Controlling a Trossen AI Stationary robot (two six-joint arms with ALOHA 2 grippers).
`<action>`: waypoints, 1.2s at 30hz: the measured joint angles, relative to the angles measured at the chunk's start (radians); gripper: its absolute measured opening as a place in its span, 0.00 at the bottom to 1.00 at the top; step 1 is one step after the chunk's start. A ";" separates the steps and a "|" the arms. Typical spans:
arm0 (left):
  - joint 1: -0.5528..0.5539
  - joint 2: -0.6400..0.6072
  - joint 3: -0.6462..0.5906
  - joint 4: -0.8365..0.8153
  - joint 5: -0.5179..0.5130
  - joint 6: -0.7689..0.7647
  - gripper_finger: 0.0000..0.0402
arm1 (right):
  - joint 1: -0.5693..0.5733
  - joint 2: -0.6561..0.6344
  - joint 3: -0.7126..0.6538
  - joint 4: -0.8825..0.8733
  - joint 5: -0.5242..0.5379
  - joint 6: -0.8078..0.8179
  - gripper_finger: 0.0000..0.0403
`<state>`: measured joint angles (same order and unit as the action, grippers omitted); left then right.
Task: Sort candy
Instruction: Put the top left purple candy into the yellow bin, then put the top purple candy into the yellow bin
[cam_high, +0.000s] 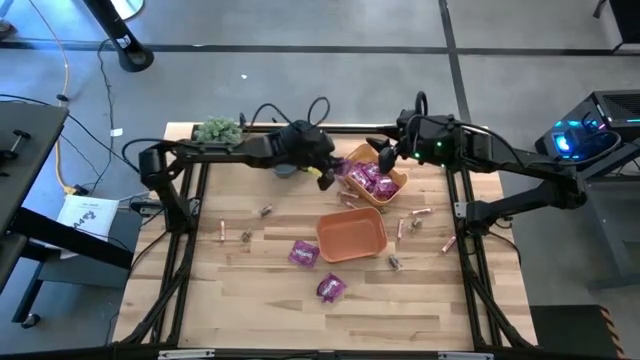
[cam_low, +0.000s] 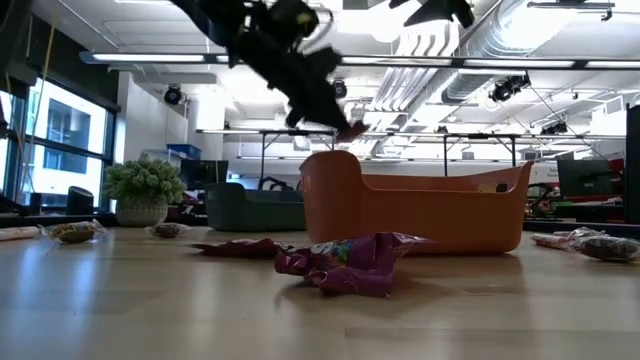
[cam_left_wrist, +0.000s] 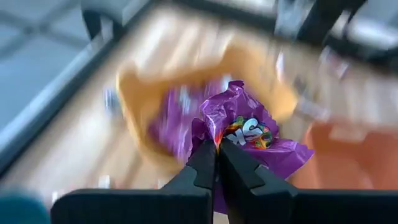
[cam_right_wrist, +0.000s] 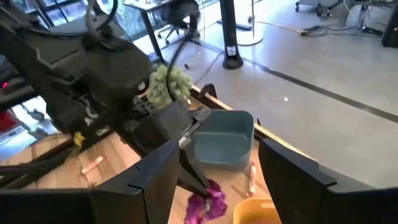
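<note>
My left gripper (cam_high: 326, 176) is shut on a shiny magenta-purple candy packet (cam_left_wrist: 249, 134), held over the near-left rim of the yellow bin (cam_high: 392, 190), which holds several like packets. The gripper and its packet (cam_right_wrist: 208, 204) also show in the right wrist view. My right gripper (cam_high: 383, 157) is open and empty above the yellow bin's far side. Two purple packets (cam_high: 303, 253) (cam_high: 330, 288) lie flat on the table near the orange bin (cam_high: 352, 235). Pink stick candies (cam_high: 420, 213) and tiny brown ones (cam_high: 266, 210) lie scattered on the wood. My left gripper pinches the purple packet by a crumpled edge of its wrapper (cam_left_wrist: 214, 138) between its two fingers (cam_left_wrist: 202, 163). The fingers slant down from the table's left. The packet hangs below the fingertips, lifted clear, over the yellow bin.
A teal bin (cam_right_wrist: 224, 140) stands at the table's far edge, mostly under my left arm. The green plant ball (cam_high: 218, 130) stands at the far left corner. The orange bin stands mid-table. The two arms' grippers are close together over the yellow bin.
</note>
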<state>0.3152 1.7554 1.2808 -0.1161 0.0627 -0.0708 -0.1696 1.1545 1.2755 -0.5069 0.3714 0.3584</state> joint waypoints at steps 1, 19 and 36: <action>0.003 -0.002 0.002 0.039 -0.001 0.003 0.01 | 0.000 0.000 0.000 0.007 0.000 0.000 0.54; 0.009 0.234 0.250 0.022 -0.034 -0.054 0.39 | -0.001 0.000 0.000 0.055 0.000 0.001 0.54; -0.210 -0.234 -0.240 -0.285 0.121 0.071 0.46 | -0.001 0.002 0.000 -0.020 0.001 0.000 0.54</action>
<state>0.1049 1.5214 1.0407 -0.4009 0.1835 0.0005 -0.1707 1.1562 1.2755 -0.5268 0.3725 0.3583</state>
